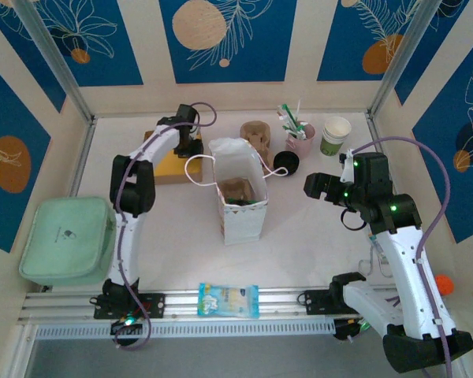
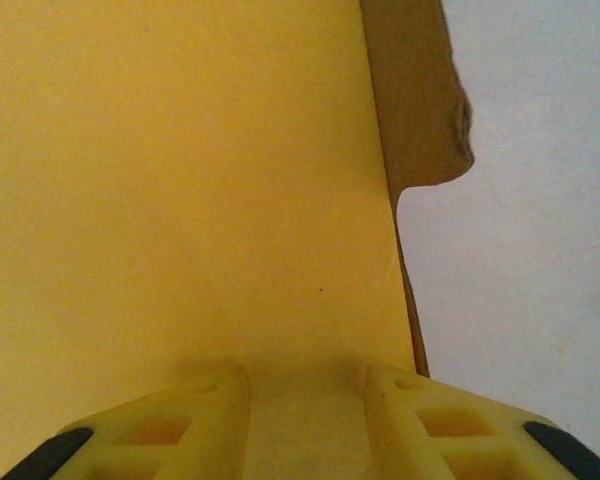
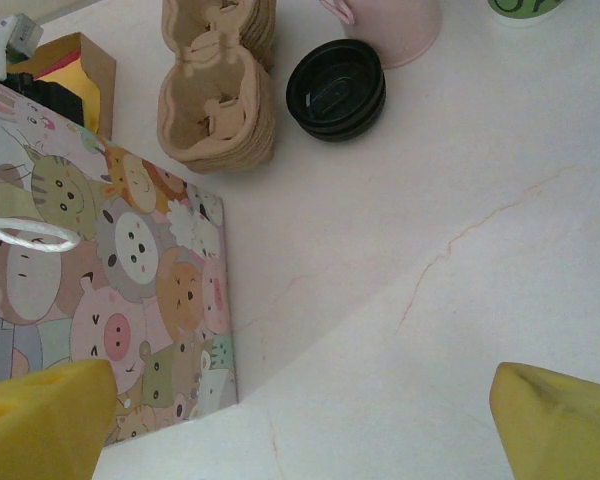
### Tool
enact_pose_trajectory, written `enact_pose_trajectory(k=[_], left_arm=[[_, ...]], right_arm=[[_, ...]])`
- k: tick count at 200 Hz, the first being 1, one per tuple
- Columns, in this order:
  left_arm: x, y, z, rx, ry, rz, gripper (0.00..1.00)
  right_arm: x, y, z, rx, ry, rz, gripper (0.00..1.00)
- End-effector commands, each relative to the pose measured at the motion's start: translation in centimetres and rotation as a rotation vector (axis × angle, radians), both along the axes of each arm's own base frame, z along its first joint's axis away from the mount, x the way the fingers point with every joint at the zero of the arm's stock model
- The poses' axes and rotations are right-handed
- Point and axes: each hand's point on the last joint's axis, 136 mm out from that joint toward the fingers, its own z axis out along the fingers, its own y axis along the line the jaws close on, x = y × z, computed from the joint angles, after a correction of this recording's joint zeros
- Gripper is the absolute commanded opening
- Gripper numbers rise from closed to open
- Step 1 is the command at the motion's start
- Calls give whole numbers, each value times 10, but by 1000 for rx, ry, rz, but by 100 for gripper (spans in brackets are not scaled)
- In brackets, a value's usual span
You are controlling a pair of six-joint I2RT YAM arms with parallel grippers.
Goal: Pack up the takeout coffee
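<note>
Left gripper (image 2: 307,372), fingers slightly apart, is hanging over a yellow pad (image 2: 180,180) far left; right gripper (image 3: 300,370), spread wide, is facing the bag (image 1: 240,201) near the coffee cup (image 1: 335,135).

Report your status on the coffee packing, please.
Right gripper open, empty. Left gripper over yellow box, grip unclear. Coffee cup upright, untouched, beside pink cup.

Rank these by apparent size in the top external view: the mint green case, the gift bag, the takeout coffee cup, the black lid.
1. mint green case
2. gift bag
3. takeout coffee cup
4. black lid

The cup and the lid look close in size, so the order of those two is unsure.
</note>
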Motion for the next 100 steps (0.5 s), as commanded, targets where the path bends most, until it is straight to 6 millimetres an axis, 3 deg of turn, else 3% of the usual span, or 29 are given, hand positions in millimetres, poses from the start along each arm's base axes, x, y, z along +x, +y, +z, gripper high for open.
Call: enact_pose_trajectory(k=[1,36,100], left_arm=[[2,-7,-1,-13,11,-1,33],[-1,-4,-9,3,30,3,23],[0,-2,8,5,-5,4,8]], right_arm=[[-3,1,-3,10,13,-1,96],[-4,-1,-4,3,12,-4,96],[-4,0,-4,12,12,-2,96]])
